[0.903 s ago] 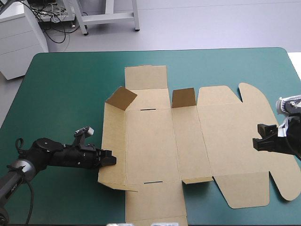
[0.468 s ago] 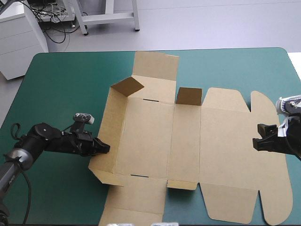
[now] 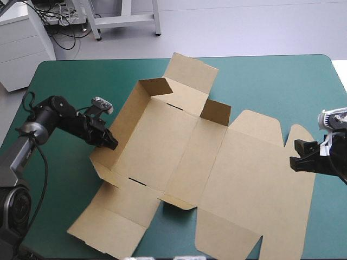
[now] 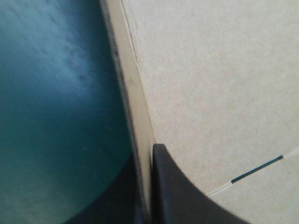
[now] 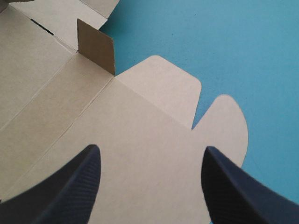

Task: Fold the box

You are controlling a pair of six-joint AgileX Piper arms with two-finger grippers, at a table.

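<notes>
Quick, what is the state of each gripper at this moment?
Left gripper: shut on the box, clamping its raised side wall.
Right gripper: open, holding nothing, over the flat lid panel.

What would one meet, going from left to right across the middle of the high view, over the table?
the left gripper → the box's base panel → the box's small upright flap → the right gripper
</notes>
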